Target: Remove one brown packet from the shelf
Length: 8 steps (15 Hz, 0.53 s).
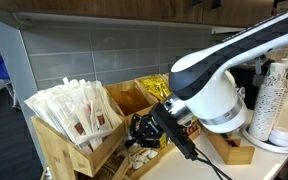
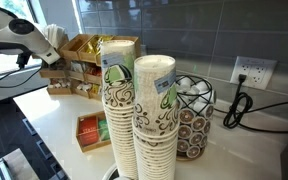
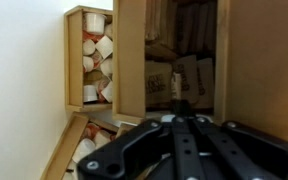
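Note:
The shelf (image 1: 69, 150) is a light wooden tiered rack; it also shows far off in an exterior view (image 2: 84, 65). In the wrist view, brown packets (image 3: 179, 78) stand packed in one open bin of the shelf (image 3: 129, 60). My gripper (image 3: 181, 106) points into that bin. Its fingers are drawn together, with the tips pinched at the lower front edge of a brown packet. In an exterior view the gripper (image 1: 144, 128) is at a lower middle bin, and the packets there are hidden behind it.
White paper-wrapped sticks (image 1: 76, 105) fill the rack's end bin and yellow sachets (image 1: 156, 85) an upper one. White creamer cups (image 3: 96, 58) fill the neighbouring compartment. There are paper cup stacks (image 2: 144, 120), a wire basket of pods (image 2: 192, 115) and a small low wooden tray (image 1: 232, 152).

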Available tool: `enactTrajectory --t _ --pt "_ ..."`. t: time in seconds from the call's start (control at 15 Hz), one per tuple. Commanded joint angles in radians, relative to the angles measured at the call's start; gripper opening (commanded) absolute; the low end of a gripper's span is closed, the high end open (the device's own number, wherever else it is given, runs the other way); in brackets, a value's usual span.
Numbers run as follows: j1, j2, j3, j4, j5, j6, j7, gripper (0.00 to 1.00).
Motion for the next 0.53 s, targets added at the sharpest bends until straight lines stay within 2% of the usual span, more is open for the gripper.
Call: enactTrajectory --t 0.0,0.2,0.47 --pt "-0.01 -0.12 -0.032 -0.083 -0.09 -0.097 -0.013 0.0" --pt "-0.036 -0.191 -0.056 -0.13 -0.229 -0.205 0.009 0.0" --pt "-0.114 -0.282 -0.083 -0.165 -0.515 -0.399 0.099 0.0"
